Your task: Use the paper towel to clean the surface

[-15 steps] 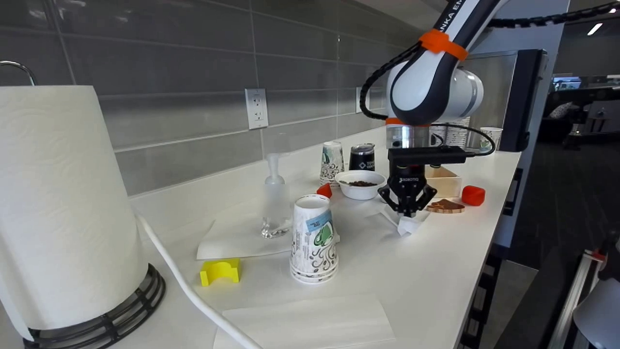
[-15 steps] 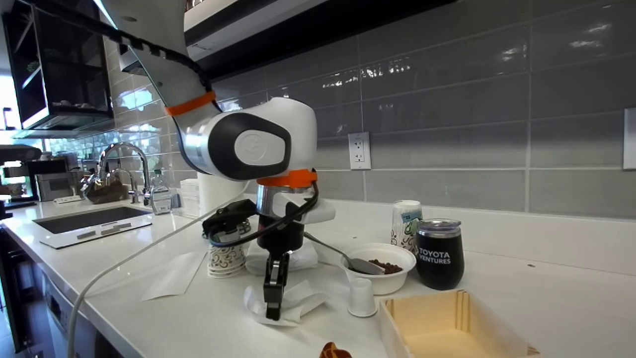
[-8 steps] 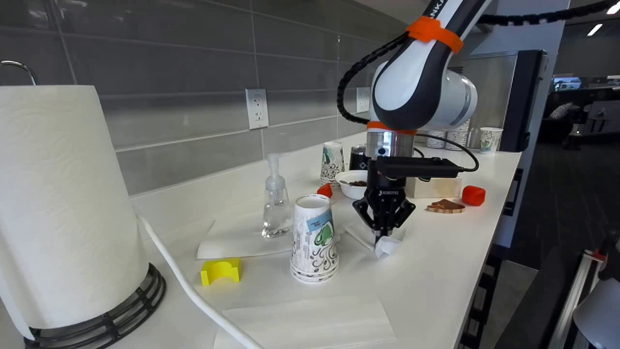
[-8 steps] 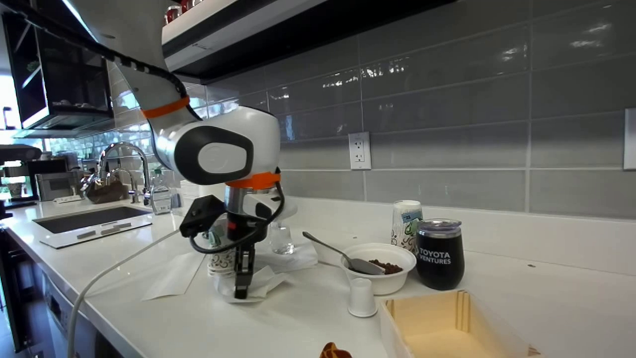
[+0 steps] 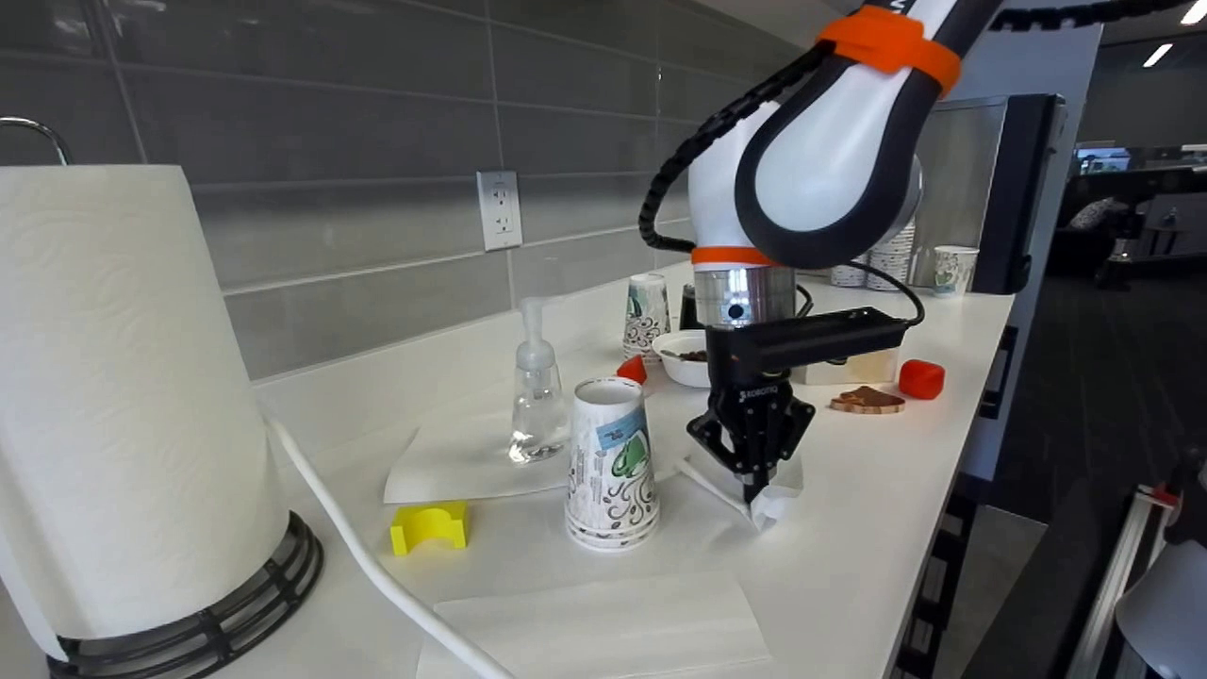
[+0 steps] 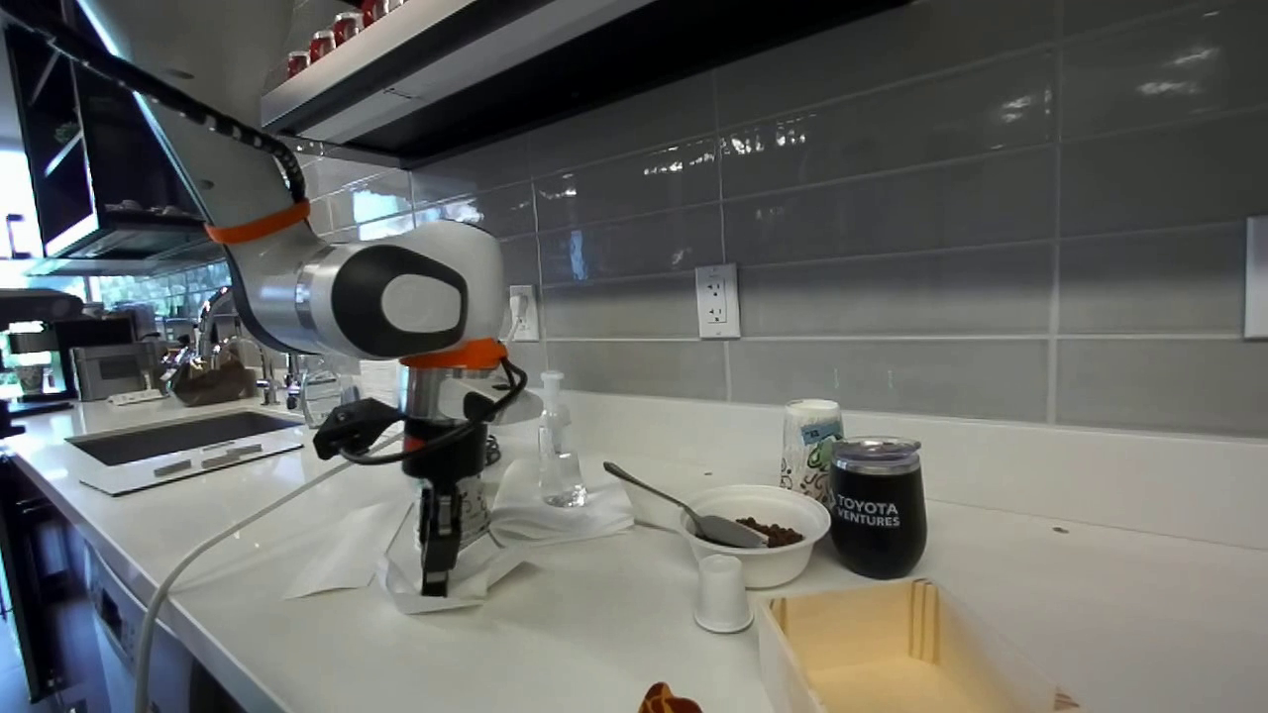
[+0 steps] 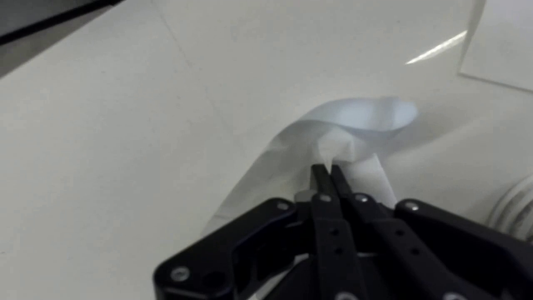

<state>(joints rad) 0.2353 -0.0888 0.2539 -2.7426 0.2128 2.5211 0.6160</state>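
Paper towel has shifted left in an exterior view, the end effector clamped on it; it spreads beneath, to left and right.

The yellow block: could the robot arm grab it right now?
Probably not: its end effector is closed on a paper towel, and in an exterior view the stacked cups stand between it and the yellow block.

Arm is white with black trim, orange bands, ribbed black cable, silver wrist collar and boxy black bar; white ROBOTIQ lettering tops black linkage jaws studded with shiny screw heads.
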